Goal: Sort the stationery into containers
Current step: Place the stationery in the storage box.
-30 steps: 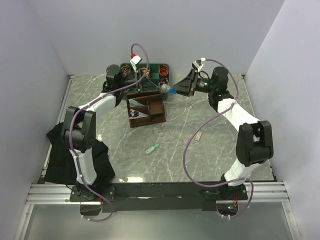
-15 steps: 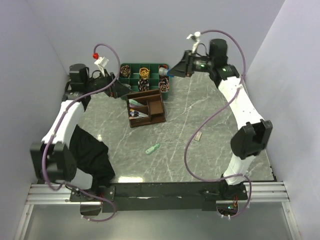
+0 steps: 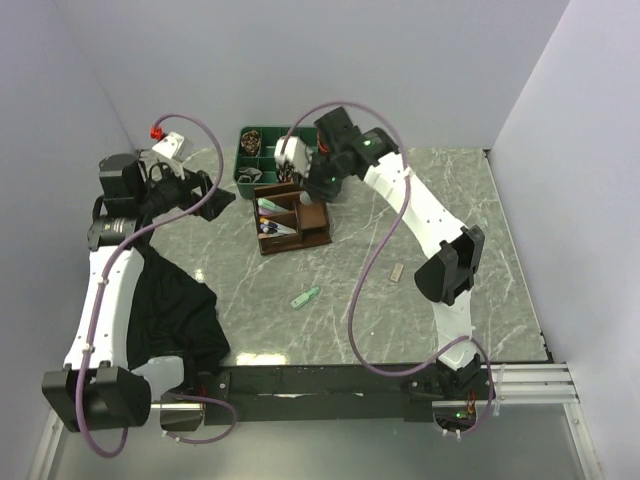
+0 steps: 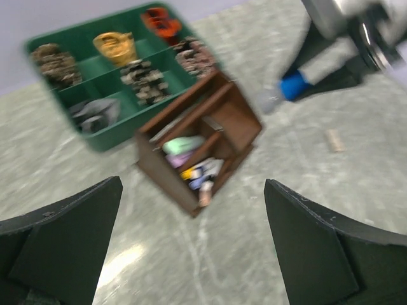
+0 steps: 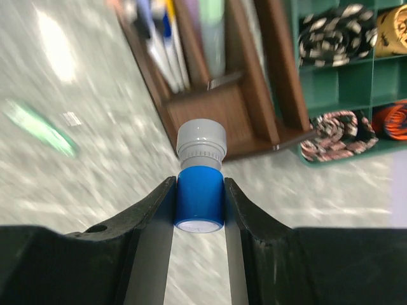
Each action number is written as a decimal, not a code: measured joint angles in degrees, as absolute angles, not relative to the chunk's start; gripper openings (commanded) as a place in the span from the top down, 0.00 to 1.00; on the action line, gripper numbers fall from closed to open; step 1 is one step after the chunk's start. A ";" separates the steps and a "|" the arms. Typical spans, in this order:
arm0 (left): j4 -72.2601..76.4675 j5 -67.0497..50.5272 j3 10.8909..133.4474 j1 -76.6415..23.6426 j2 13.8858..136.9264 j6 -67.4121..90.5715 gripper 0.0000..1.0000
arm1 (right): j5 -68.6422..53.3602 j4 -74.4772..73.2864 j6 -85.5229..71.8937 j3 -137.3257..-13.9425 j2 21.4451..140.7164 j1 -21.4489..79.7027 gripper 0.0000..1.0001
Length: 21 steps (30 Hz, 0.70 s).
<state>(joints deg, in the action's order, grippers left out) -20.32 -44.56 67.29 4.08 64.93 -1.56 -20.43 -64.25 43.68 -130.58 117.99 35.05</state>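
Note:
My right gripper (image 5: 200, 183) is shut on a short cylinder (image 5: 200, 194) with a blue body and a grey cap. It hangs just above the dark brown organiser (image 5: 219, 108), near its back edge. In the top view that gripper (image 3: 305, 192) sits over the organiser (image 3: 292, 222). Several pens (image 4: 194, 173) lie in one compartment. My left gripper (image 4: 193, 185) is open and empty, drawn back to the left of the organiser (image 4: 210, 127), and in the top view it (image 3: 205, 188) stands apart from it. A mint-green clip (image 3: 305, 297) and a small flat bar (image 3: 396, 271) lie loose on the table.
A green tray (image 3: 262, 152) of rolled items stands behind the organiser, touching it. A black cloth (image 3: 180, 310) lies at the left under my left arm. Grey walls close in the marbled table (image 3: 450, 200) on three sides.
My left gripper has opened and pulled back to the left, away from the trays. My right arm has swung left from the tray's right side to above the organiser, carrying the cylinder.

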 measured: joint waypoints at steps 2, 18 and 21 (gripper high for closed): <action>-20.53 -41.87 65.47 4.69 63.18 -2.66 0.00 | -15.88 -65.49 49.01 -128.62 117.58 36.64 1.00; -18.68 -38.20 55.66 7.60 56.34 -2.35 0.01 | -1.06 -72.49 76.16 -134.32 122.54 39.18 1.00; -17.74 -38.20 54.92 7.81 56.27 -2.11 0.00 | -1.06 -73.63 78.37 -134.32 124.40 39.79 1.00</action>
<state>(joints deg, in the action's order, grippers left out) -17.74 -38.20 54.92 7.81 56.27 -2.11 -1.06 -73.63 78.37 -134.32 124.40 39.79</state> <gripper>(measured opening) 0.995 0.400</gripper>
